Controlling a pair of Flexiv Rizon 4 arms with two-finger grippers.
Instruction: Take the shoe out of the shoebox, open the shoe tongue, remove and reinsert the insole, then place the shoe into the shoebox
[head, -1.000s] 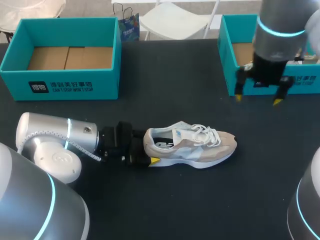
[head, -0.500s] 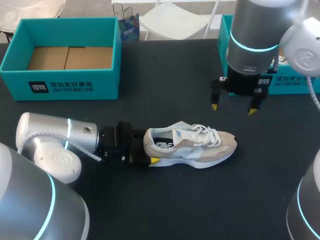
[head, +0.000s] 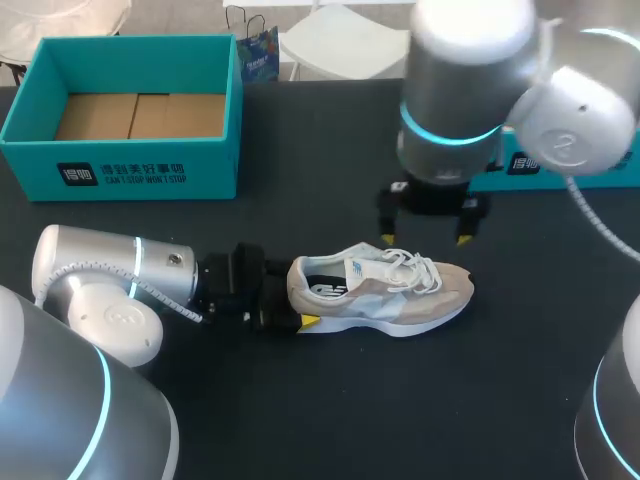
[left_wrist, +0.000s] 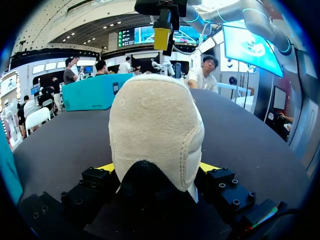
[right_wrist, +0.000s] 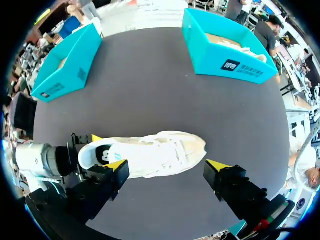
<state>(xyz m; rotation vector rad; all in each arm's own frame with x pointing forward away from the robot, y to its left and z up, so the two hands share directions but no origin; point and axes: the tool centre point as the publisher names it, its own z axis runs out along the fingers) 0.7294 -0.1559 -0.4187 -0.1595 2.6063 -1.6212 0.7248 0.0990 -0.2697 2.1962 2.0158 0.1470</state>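
shoe (head: 385, 290) lengthwise across table (head: 330, 400), toe right, heel in left tool (head: 290, 297)

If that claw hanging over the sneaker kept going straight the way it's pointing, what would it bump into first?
Most likely the shoe. The right claw points down at the table, open, with the laced middle straight ahead of it. Its height above the shoe is hard to judge.

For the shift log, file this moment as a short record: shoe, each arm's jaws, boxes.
shoe: beige and white lace-up sneaker, upright on the black table, outside both boxes
left jaws: shut on the sneaker's heel
right jaws: open, above the laces
boxes: teal cardboard shoebox far left, empty; second teal shoebox far right
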